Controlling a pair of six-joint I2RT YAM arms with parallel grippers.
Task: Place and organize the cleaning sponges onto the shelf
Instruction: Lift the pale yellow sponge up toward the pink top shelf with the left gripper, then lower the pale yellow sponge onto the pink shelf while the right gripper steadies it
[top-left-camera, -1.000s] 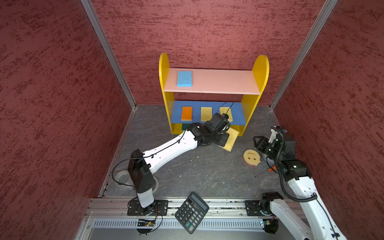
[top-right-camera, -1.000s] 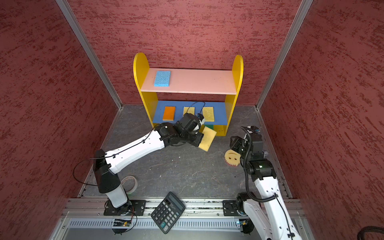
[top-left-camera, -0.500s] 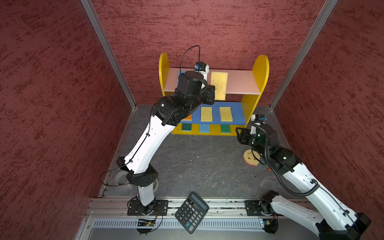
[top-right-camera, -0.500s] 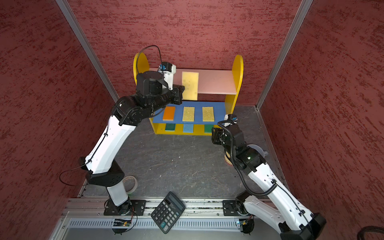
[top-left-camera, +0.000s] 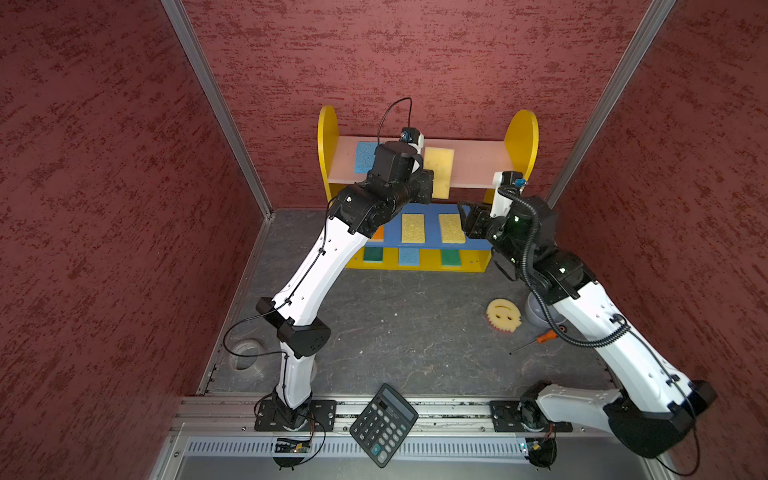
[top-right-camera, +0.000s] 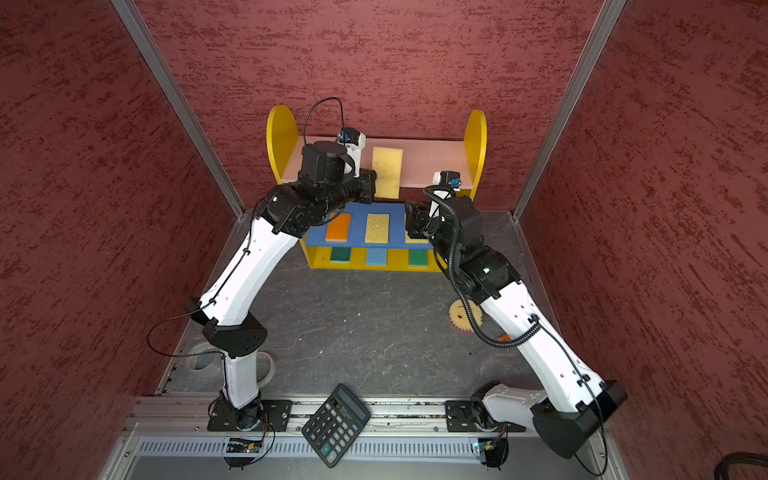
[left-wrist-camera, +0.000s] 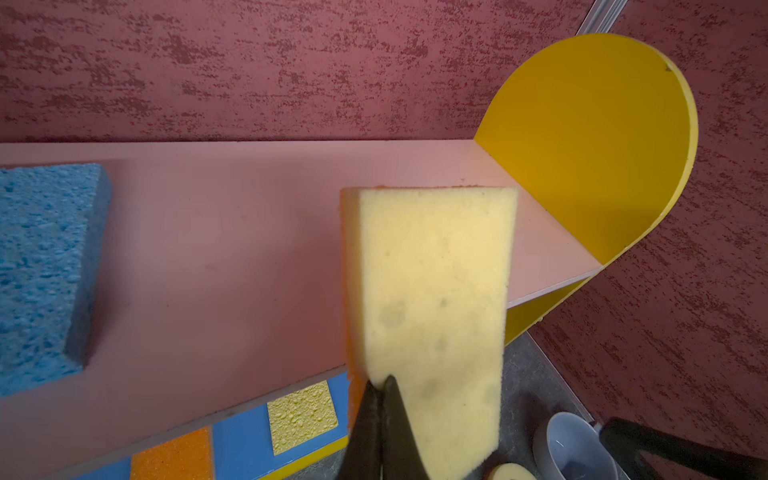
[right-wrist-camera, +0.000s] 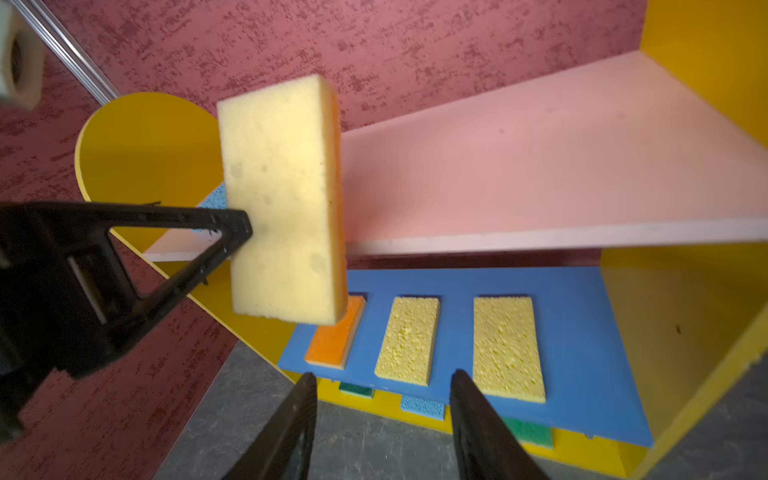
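Both top views are showing the round cream smiley-face foam sponge (top-left-camera: 503, 315) lying on the grey floor (top-left-camera: 395, 324) at four o'clock. Farther, the right gripper (right-wrist-camera: 382, 374) is hanging spread and empty before the three-tier yellow-sided shelf (top-left-camera: 521, 137) at twelve o'clock. Farthest, the left gripper (left-wrist-camera: 380, 384) is pinching a pale yellow rectangular foam sponge (left-wrist-camera: 432, 299) above the pink top board (top-left-camera: 478, 162).

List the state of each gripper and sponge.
Left gripper, shut on pale sponge.
Pale sponge, gripped, at pink board's front edge.
Right gripper, open, empty.
Top blue sponge, flat on pink board.
Orange sponge, flat on blue board.
Two yellow sponges, flat on blue board.
Bottom three sponges, flat.
Smiley sponge, on the floor, not shelved.
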